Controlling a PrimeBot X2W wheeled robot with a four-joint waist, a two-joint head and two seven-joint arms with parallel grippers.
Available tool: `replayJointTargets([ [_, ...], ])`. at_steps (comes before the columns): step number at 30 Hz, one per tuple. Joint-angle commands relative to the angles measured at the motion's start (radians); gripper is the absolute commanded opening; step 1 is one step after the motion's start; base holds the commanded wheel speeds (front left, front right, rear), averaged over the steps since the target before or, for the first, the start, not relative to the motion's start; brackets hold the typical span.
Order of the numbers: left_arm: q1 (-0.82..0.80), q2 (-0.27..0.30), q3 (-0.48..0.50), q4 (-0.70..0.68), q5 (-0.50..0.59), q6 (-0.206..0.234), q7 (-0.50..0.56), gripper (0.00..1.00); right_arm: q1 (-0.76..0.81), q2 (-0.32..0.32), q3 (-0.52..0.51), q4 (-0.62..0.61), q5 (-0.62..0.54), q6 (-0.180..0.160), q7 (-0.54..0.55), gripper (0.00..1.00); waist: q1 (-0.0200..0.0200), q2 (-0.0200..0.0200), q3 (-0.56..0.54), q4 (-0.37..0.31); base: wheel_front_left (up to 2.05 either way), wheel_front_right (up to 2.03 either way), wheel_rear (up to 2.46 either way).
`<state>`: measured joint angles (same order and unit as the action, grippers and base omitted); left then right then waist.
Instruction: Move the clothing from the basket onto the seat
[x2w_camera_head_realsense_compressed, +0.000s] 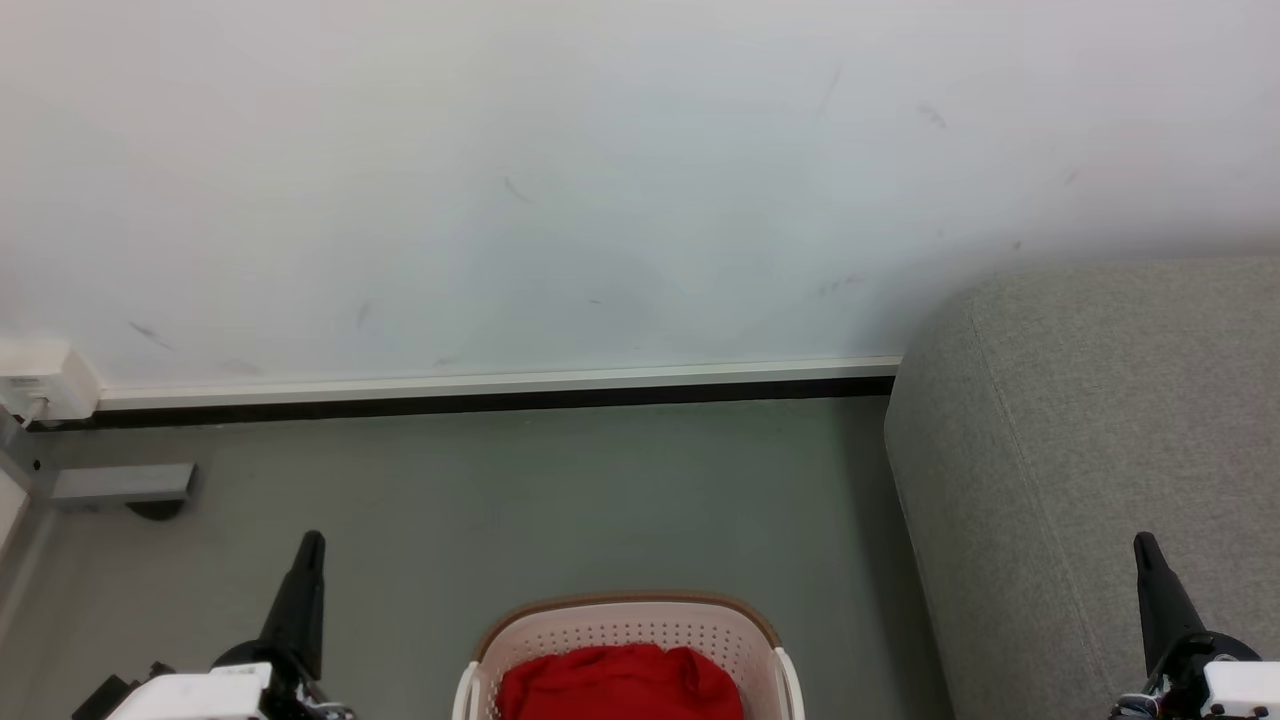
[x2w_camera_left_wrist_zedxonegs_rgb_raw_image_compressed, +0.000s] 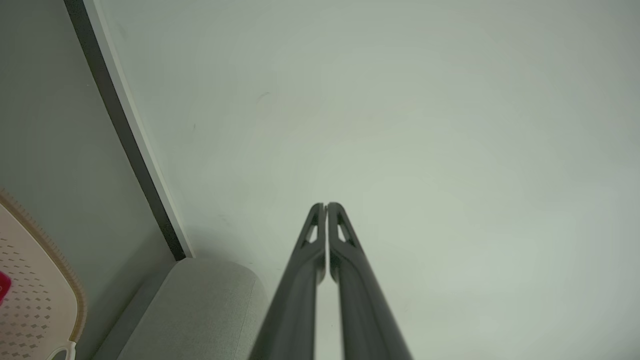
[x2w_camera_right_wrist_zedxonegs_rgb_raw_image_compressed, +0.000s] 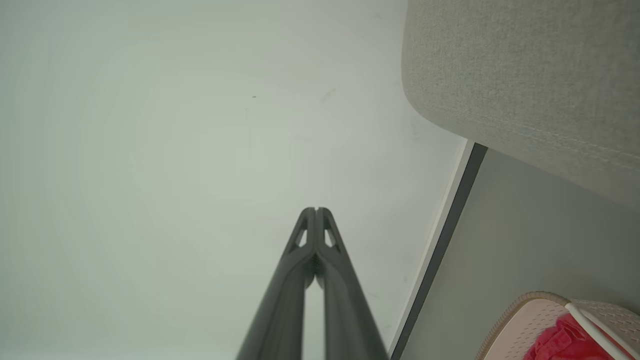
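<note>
Red clothing (x2w_camera_head_realsense_compressed: 620, 683) lies bunched inside the cream perforated basket (x2w_camera_head_realsense_compressed: 625, 618) at the bottom centre of the head view, on the grey floor. The light-grey seat (x2w_camera_head_realsense_compressed: 1080, 440) rises at the right. My left gripper (x2w_camera_head_realsense_compressed: 311, 545) stands shut at the lower left, well left of the basket, holding nothing. My right gripper (x2w_camera_head_realsense_compressed: 1143, 545) stands shut at the lower right, in front of the seat, empty. In the left wrist view my left gripper (x2w_camera_left_wrist_zedxonegs_rgb_raw_image_compressed: 325, 206) points at the wall, with the basket (x2w_camera_left_wrist_zedxonegs_rgb_raw_image_compressed: 30, 280) and the seat (x2w_camera_left_wrist_zedxonegs_rgb_raw_image_compressed: 200, 310) at the lower left. The right wrist view has my right gripper (x2w_camera_right_wrist_zedxonegs_rgb_raw_image_compressed: 316, 210), the seat (x2w_camera_right_wrist_zedxonegs_rgb_raw_image_compressed: 525, 75), the basket (x2w_camera_right_wrist_zedxonegs_rgb_raw_image_compressed: 525, 320) and clothing (x2w_camera_right_wrist_zedxonegs_rgb_raw_image_compressed: 565, 345).
A pale wall (x2w_camera_head_realsense_compressed: 560, 180) with a white and black baseboard (x2w_camera_head_realsense_compressed: 500, 390) runs behind the floor. A white box with a cable (x2w_camera_head_realsense_compressed: 40, 385) and a grey bracket (x2w_camera_head_realsense_compressed: 120, 485) sit at the far left. Bare grey floor (x2w_camera_head_realsense_compressed: 560, 500) lies between the basket and the wall.
</note>
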<state>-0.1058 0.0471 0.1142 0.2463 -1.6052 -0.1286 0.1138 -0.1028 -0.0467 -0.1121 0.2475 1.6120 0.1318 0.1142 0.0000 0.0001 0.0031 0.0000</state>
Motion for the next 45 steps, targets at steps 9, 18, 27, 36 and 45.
replayJointTargets([
  [9, -0.007, 0.006, 0.001, -0.004, -0.015, -0.006, 0.003, 0.00, -0.014, -0.007, -0.004, -0.005, 0.002, -0.002, 0.003, 0.00, 0.0000, -0.0001, 0.000, 0.000, 0.00, 0.00, 0.00],
  [18, -0.007, 0.006, 0.001, -0.004, -0.015, -0.006, 0.003, 0.00, -0.014, -0.007, -0.004, -0.005, 0.002, -0.002, 0.003, 0.00, 0.0000, -0.0001, 0.000, 0.000, 0.00, 0.00, 0.00],
  [27, -0.007, 0.006, 0.001, -0.004, -0.015, -0.006, 0.003, 0.00, -0.014, -0.007, -0.004, -0.005, 0.002, -0.002, 0.003, 0.00, 0.0000, -0.0001, 0.000, 0.000, 0.00, 0.00, 0.00],
  [36, -0.007, 0.006, 0.001, -0.004, -0.015, -0.006, 0.003, 0.00, -0.014, -0.007, -0.004, -0.005, 0.002, -0.002, 0.003, 0.00, 0.0000, -0.0001, 0.000, 0.000, 0.00, 0.00, 0.00],
  [45, -0.007, 0.006, 0.001, -0.004, -0.015, -0.006, 0.003, 0.00, -0.014, -0.007, -0.004, -0.005, 0.002, -0.002, 0.003, 0.00, 0.0000, -0.0001, 0.000, 0.000, 0.00, 0.00, 0.00],
])
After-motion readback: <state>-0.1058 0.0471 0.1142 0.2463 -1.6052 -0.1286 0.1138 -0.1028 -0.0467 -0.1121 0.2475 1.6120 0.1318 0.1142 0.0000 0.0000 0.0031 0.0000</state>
